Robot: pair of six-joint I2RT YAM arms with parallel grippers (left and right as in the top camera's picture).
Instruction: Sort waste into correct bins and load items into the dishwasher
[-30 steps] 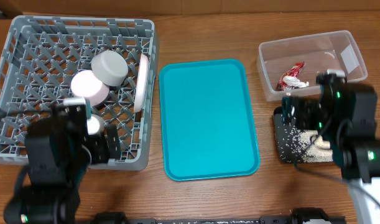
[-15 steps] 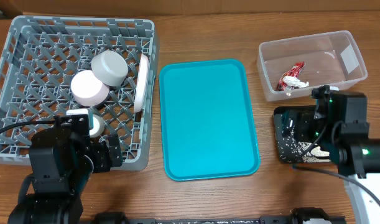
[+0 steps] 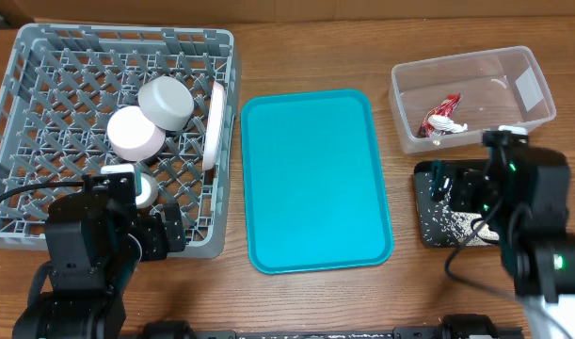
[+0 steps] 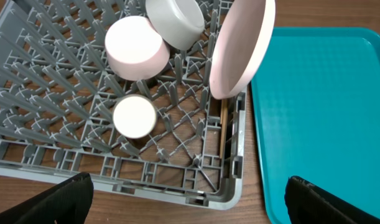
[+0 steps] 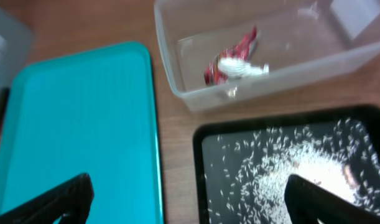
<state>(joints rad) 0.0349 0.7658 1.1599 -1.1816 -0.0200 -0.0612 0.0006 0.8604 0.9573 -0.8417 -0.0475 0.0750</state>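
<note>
Overhead view, left to right: the grey dish rack [image 3: 127, 34] sits at the left end of the bench [image 3: 306, 47]. Inside it the grey bowl [image 3: 167, 102] and the pale pink bowl [image 3: 135, 132] are touching, and the small white cup [image 3: 144, 190] is just in front of them. The white plate [image 3: 215, 124] stands on edge along the rack's right wall, with the chopsticks [image 4: 224, 127] down in the grid beside it. My left jaws are spread wide over the rack's near edge, pinching nothing. The teal tray [image 3: 315, 179] is in the middle. On the right, the clear tub [image 3: 485, 80] has the crumpled red-and-white wrapper [image 3: 441, 117] in it. The black tray [image 3: 420, 207] just in front holds the loose rice [image 5: 289, 174]. My right jaws hang over that tray, spread wide too, nothing in them.
</note>
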